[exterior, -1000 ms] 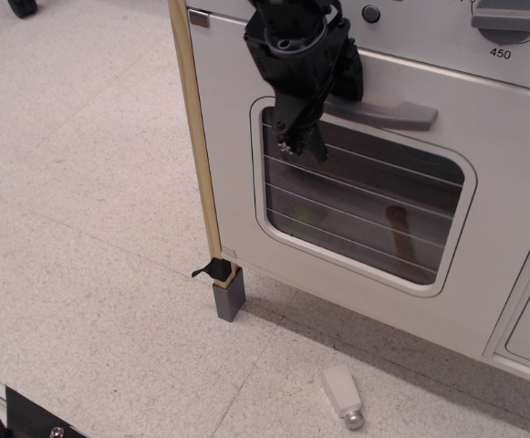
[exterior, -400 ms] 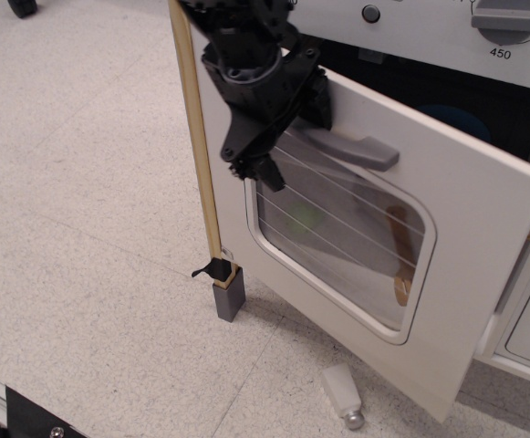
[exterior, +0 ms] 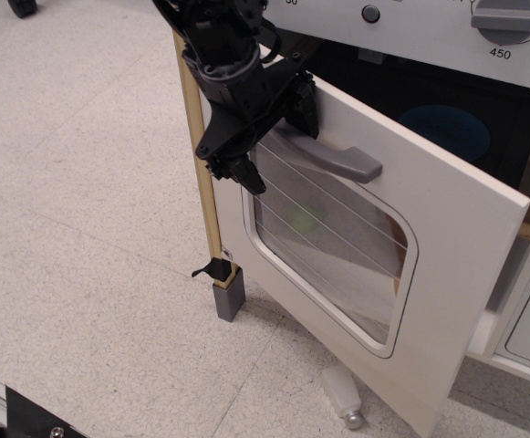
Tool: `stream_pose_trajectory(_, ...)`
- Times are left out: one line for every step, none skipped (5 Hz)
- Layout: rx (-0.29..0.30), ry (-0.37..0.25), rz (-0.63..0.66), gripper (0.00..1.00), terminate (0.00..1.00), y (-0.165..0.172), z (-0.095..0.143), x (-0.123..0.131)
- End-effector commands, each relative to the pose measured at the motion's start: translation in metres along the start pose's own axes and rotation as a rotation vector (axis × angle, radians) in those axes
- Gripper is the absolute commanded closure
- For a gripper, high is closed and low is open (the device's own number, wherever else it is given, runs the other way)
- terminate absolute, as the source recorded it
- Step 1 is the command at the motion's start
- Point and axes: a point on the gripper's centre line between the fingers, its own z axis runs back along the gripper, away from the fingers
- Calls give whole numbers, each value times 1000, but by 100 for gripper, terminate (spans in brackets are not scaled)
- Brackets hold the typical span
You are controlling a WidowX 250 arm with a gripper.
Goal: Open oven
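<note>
The white toy oven has its door (exterior: 456, 274) swung partly open, hinged at the left and turned out towards me. The door has a grey bar handle (exterior: 337, 162) and a wire-lined window (exterior: 328, 246). My black gripper (exterior: 237, 172) is at the handle's left end, with its body over that end and its fingertips pointing down in front of the window's upper left corner. The fingertips are wide apart. Whether they touch the handle is hidden by the gripper body. A blue object (exterior: 445, 128) shows inside the dark oven cavity.
A grey numbered dial (exterior: 504, 18) and a black button (exterior: 370, 13) sit above the door. Pale wood edging (exterior: 201, 173) runs down the oven's left side to a grey foot (exterior: 229, 297). A small white and grey piece (exterior: 342, 397) lies on the floor under the door's edge.
The door went from shut to partly open and has swung further out. My gripper moved left and outward with the handle.
</note>
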Motion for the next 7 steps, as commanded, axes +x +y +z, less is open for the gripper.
stream_pose_trajectory(-89,26,-79,0,0,-26,43,-7)
stream_pose_trajectory(-116,64,-50,0,0,-42,55,-21)
stream_pose_trajectory(-151,109,-2,0,0,-61,59,-35)
stream_pose_trajectory(-108,115,26,0,0,-75,46,-53)
stream_pose_trajectory(20,56,5,0,0,-75,33,-66)
stream_pose_trajectory(78,40,-24,0,0,-63,28,-68)
stream_pose_trajectory(107,52,-88,0,0,-51,31,-66)
